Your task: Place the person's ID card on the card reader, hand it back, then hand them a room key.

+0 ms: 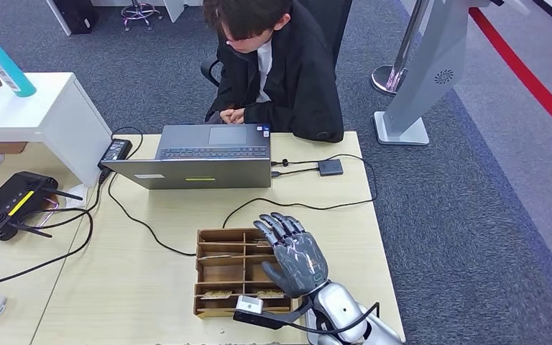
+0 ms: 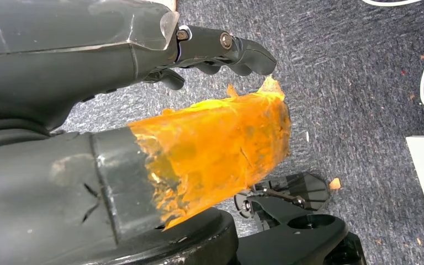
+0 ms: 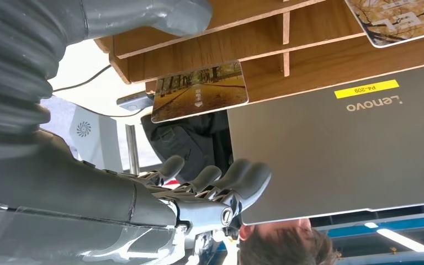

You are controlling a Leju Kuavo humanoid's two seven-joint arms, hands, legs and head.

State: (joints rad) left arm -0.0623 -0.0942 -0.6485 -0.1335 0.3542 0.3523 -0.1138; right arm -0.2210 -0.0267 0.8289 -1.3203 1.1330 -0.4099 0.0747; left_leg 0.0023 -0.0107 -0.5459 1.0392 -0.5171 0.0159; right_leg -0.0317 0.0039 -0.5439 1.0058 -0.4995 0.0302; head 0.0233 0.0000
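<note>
Head view: right hand (image 1: 292, 256) hovers over the right side of the compartmented wooden card tray (image 1: 219, 273) on the light wood desk (image 1: 158, 287), fingers extended and slightly spread, holding nothing. Cards with a printed tree scene lie in the tray's near compartments; one room key card (image 1: 215, 294) sits in the lower left slot. Small black card reader (image 1: 330, 167) sits cabled beside the grey laptop (image 1: 198, 158), nothing on it. Person in black jacket (image 1: 287, 72) is seated behind the laptop, hands together (no ID visible there).

Left wrist view: left hand (image 2: 221, 52) hangs over carpet, fingers extended, nothing in them; orange film covers the thumb.

Right wrist view: right hand's fingers (image 3: 221, 179) loosely extended, empty, near the tray; a key card with an autumn avenue print (image 3: 199, 91) pokes out of its slot.

Judgement: ID steps look finished or not visible; key pick not yet made, handover remains.
</note>
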